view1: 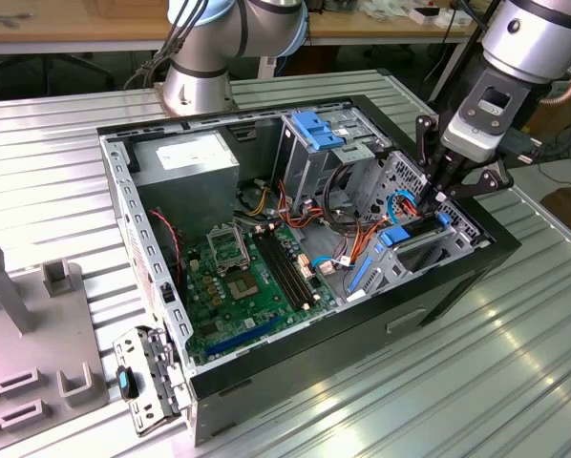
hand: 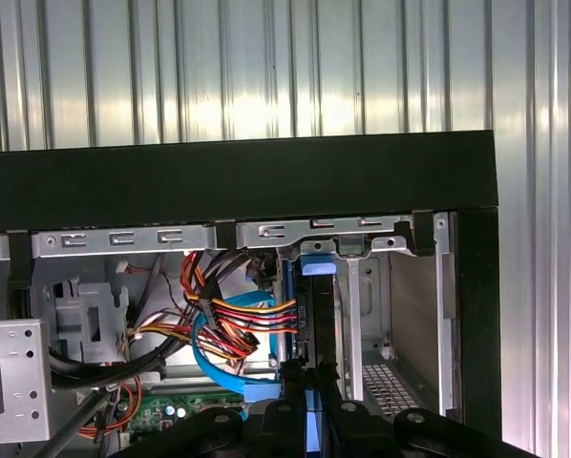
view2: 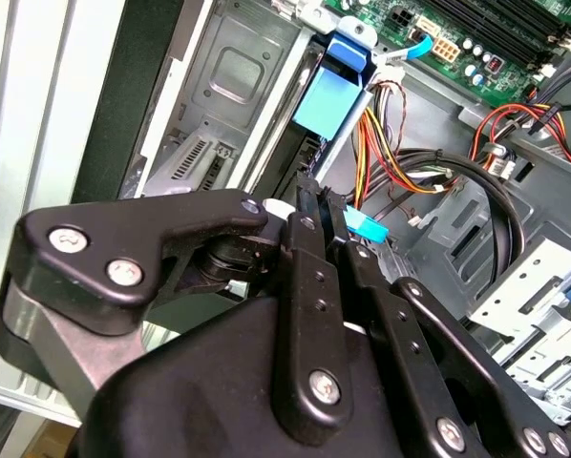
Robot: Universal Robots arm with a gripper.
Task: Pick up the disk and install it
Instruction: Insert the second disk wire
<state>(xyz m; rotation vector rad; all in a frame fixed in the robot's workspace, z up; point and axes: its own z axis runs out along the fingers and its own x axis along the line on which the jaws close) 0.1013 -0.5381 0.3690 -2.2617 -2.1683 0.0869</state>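
Sitting on a ribbed metal table [view1: 515, 382], the open computer case [view1: 381, 329] holds the disk [hand: 319, 315].

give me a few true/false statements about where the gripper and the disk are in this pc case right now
1. The gripper is down inside the open computer case, at the drive bay on the exterior view's right. True.
2. The disk lies on the metal table outside the case. False: it stands on edge in the bay inside the case, with the gripper's fingers at its end.
3. The disk has a blue carrier frame. True.
4. The case's side panel is closed. False: the case is open and the green motherboard is in plain sight.
5. Orange, red and yellow cables run beside the disk. True.
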